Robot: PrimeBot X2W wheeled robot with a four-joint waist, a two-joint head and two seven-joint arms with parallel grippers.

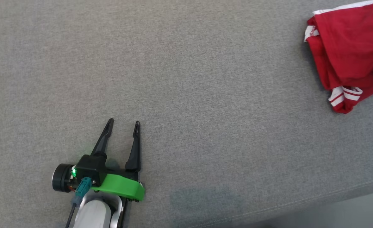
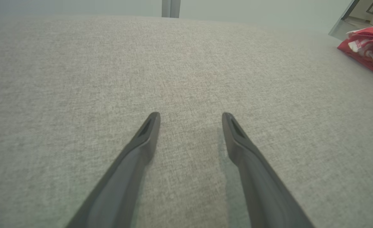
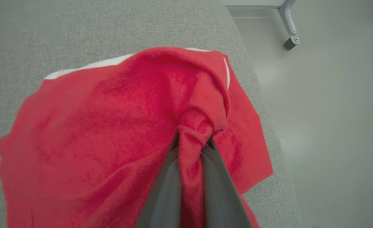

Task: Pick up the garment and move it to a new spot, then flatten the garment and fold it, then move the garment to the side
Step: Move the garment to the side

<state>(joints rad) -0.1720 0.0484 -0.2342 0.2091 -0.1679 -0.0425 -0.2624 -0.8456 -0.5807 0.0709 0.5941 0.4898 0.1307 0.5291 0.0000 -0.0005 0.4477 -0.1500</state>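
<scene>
In the head view, one red garment point(image 1: 354, 50) is seen bunched at the right side of the bench point(image 1: 205, 79), while the left gripper point(image 1: 124, 121) is held idle well apart from it. In the left wrist view, its two fingers point(image 2: 142, 148) are shown spread and empty. In the right wrist view, a fold of the garment is clamped by the right gripper point(image 3: 193, 141), presumably for lifting.

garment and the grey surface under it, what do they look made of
Garment: red matte fabric, perhaps a soft jersey knit; it bunches into soft folds and has white striped trim. Grey surface: matte woven cloth, upholstery-like, with a fine heathered weave and a stitched seam near its edge.
</scene>
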